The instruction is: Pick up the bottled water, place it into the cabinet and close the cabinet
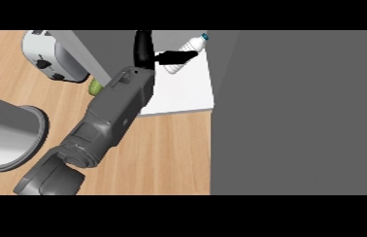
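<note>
Grey forearm [108,117] reaches from lower left toward the open cabinet.
Left hand [166,58] is open over the bottled water [188,53], which lies tilted, blue cap up-right, on the white cabinet shelf [186,93]. Grey cabinet door [287,114] fills the right. Toaster [52,56] and a grey pot [18,134] stand on the wooden counter [165,153].

head view | steeply down | close over counter [172,153] | single view
</note>
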Action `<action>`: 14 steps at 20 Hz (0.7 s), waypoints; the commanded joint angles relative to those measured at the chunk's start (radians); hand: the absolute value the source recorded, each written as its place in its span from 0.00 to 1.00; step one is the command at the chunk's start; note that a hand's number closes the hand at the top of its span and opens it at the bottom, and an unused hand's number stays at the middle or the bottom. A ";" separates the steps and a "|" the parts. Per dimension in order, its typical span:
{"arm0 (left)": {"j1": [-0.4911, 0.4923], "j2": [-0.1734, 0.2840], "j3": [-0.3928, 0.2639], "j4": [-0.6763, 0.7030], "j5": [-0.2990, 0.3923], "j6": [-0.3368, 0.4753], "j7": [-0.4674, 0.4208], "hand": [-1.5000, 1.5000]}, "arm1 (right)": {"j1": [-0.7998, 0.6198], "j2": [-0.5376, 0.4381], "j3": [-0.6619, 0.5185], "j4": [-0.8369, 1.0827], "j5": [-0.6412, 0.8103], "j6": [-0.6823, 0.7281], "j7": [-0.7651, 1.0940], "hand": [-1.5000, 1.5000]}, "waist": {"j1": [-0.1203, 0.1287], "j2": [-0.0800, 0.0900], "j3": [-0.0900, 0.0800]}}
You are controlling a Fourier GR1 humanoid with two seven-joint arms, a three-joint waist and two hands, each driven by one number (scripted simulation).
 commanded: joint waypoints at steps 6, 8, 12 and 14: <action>0.024 -0.050 0.036 -0.067 0.035 -0.130 -0.102 0.00 | 0.012 -0.005 0.011 -0.067 -0.086 -0.004 0.067 0.00 | 0.037 -0.018 0.001; 0.026 -0.050 0.046 -0.075 0.024 -0.150 -0.069 0.00 | 0.055 0.003 -0.012 -0.091 -0.119 -0.014 0.074 0.00 | 0.064 -0.028 0.002; 0.091 -0.051 0.005 -0.148 0.065 -0.134 -0.076 0.00 | 0.002 0.023 0.076 -0.136 -0.057 -0.058 0.149 0.00 | 0.051 -0.027 0.001; 0.135 -0.051 -0.032 -0.206 0.057 -0.129 -0.074 0.00 | 0.037 0.025 0.064 -0.151 -0.062 -0.056 0.134 0.00 | 0.066 -0.036 0.002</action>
